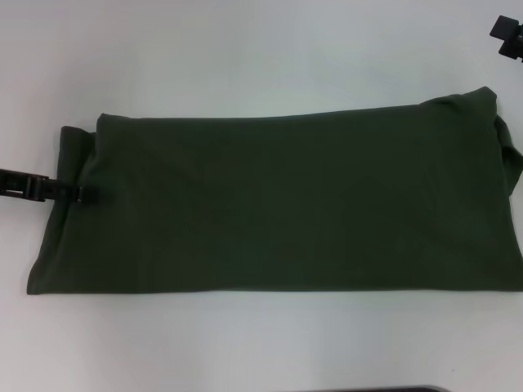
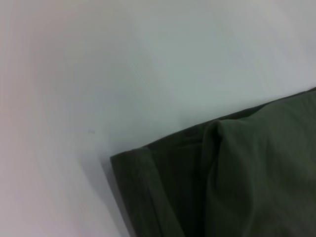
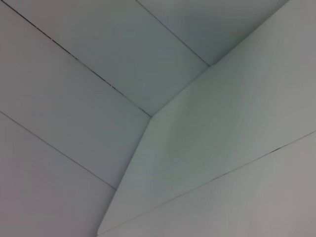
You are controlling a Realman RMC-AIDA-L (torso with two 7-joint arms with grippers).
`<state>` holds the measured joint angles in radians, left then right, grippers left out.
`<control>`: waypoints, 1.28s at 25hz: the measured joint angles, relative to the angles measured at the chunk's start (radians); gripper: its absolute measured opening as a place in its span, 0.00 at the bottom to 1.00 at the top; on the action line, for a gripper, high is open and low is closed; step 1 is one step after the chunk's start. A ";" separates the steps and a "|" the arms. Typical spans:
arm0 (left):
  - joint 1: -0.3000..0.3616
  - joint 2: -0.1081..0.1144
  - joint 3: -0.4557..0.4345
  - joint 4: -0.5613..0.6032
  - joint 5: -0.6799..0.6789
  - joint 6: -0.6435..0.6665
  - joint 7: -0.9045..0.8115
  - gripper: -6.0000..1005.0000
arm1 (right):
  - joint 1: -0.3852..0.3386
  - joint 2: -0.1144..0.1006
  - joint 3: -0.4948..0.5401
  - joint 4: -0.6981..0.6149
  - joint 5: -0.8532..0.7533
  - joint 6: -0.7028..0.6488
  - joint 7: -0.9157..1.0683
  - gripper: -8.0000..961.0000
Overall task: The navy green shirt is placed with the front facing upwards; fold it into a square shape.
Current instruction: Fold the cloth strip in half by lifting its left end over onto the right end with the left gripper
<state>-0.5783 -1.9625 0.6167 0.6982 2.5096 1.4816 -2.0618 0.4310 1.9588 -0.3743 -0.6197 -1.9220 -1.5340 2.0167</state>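
The navy green shirt [image 1: 278,204] lies on the white table as a long, flat rectangle, its sides folded in so only plain dark green cloth shows. My left gripper [image 1: 82,194] reaches in low from the left and its tip sits on the shirt's left edge, about halfway along it. The left wrist view shows a layered corner of the shirt [image 2: 232,177] with a folded hem on the table. My right gripper [image 1: 508,37] hangs at the far right, well away from the cloth.
The white table [image 1: 245,57] surrounds the shirt on all sides, with its near edge [image 1: 384,389] just showing at the front. The right wrist view shows only pale panels [image 3: 197,148] and seams.
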 joint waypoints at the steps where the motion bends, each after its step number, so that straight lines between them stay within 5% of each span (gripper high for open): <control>1: 0.000 -0.001 0.000 0.001 0.000 0.000 0.000 0.88 | 0.000 0.000 0.000 0.000 0.000 0.000 0.000 0.79; 32: 0.003 0.005 0.009 0.004 0.029 0.004 -0.003 0.88 | -0.001 0.000 0.005 0.000 0.000 0.001 -0.001 0.79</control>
<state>-0.5753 -1.9574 0.6254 0.7017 2.5386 1.4854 -2.0646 0.4295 1.9588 -0.3690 -0.6197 -1.9221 -1.5333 2.0156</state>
